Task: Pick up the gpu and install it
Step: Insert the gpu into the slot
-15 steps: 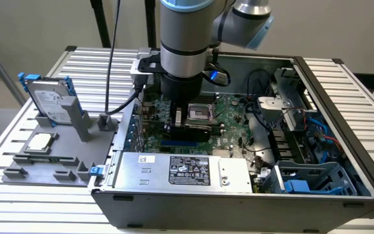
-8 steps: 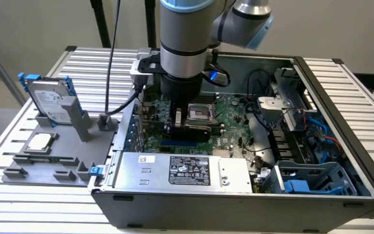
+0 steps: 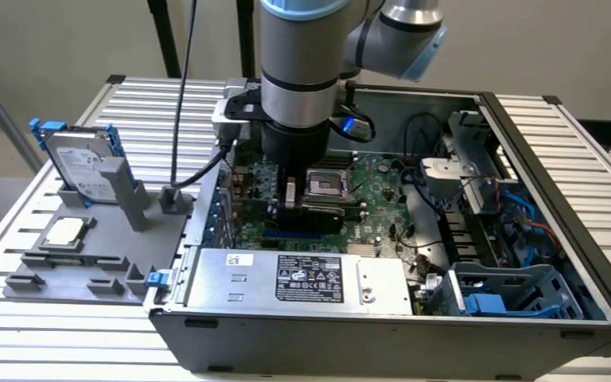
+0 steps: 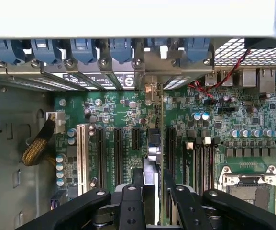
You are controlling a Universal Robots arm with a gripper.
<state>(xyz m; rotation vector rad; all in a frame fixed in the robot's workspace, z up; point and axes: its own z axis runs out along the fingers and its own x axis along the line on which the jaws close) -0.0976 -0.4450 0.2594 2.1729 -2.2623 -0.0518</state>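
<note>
Open case (image 3: 391,334) top free overhead; power supply (image 3: 305,278), drive cage (image 3: 518,290), cables (image 3: 518,215) close round the gpu (image 4: 150,167)

The claw (image 4: 153,184) hides part of the gpu (image 4: 151,163); print on the power-supply label (image 3: 308,280) is too small to read.

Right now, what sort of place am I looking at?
Probably a robotics lab bench for computer assembly: an open grey metal computer case with a green motherboard sits on a slatted aluminium table, and a grey robot arm reaches into it.
</note>
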